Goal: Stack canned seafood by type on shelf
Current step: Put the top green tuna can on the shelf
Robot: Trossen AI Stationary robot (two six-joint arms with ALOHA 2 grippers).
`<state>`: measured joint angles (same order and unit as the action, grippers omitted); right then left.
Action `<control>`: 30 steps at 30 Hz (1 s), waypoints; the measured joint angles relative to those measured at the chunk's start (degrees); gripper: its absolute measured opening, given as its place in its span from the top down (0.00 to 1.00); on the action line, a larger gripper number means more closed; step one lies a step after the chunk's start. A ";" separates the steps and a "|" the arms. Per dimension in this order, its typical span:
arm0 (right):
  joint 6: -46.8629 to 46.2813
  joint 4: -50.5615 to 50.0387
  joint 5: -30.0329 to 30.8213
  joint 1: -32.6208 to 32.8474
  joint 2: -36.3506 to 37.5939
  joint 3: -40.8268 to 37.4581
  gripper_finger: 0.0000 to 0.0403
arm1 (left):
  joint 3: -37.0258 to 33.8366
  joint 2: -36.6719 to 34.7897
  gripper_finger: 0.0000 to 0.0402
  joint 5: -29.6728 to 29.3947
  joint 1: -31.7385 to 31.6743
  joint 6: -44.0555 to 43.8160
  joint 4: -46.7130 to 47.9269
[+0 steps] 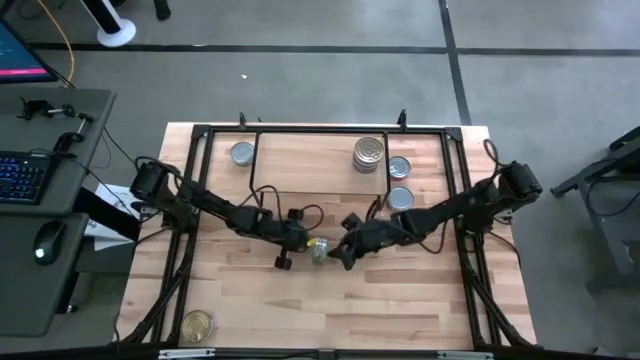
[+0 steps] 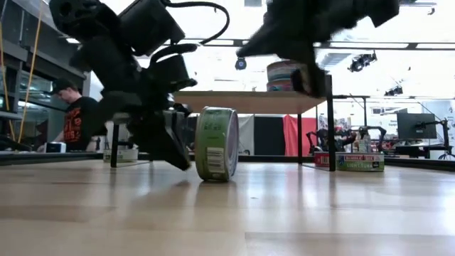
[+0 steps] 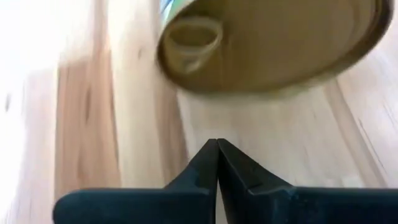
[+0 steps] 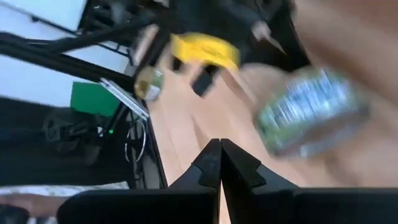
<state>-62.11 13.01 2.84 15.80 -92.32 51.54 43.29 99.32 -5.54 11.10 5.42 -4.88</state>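
A tin with a green label [image 1: 318, 250] [image 2: 217, 144] lies on its side on the table's middle, between my two grippers. Its gold top with pull tab [image 3: 267, 43] faces my left gripper [image 1: 284, 262] [image 3: 216, 144], which is shut and sits just left of it, with bare wood showing between. My right gripper [image 1: 340, 256] [image 4: 219, 144] is shut too, just right of the tin [image 4: 311, 112] and raised above the table. On the shelf [image 1: 300, 160] [image 2: 242, 102] a stack of tins [image 1: 369, 153] [image 2: 284, 75] rests, with single silver tins [image 1: 241, 153] [image 1: 399, 167] nearby.
Another silver tin [image 1: 400, 197] lies by the shelf's right side. A gold tin [image 1: 198, 325] lies near the table's near left corner. The shelf's black legs [image 2: 330, 128] stand behind the grippers. A person [image 2: 78, 117] sits beyond the table. Bare wood lies toward the near edge.
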 joint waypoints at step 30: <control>98.60 -81.49 3.34 -5.78 -32.40 63.17 0.30 | -12.77 -31.29 1.00 -25.09 23.14 -51.84 3.87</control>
<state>36.49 -68.48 6.17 10.02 -124.72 114.71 30.52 68.03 -30.63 34.25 -46.41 -1.01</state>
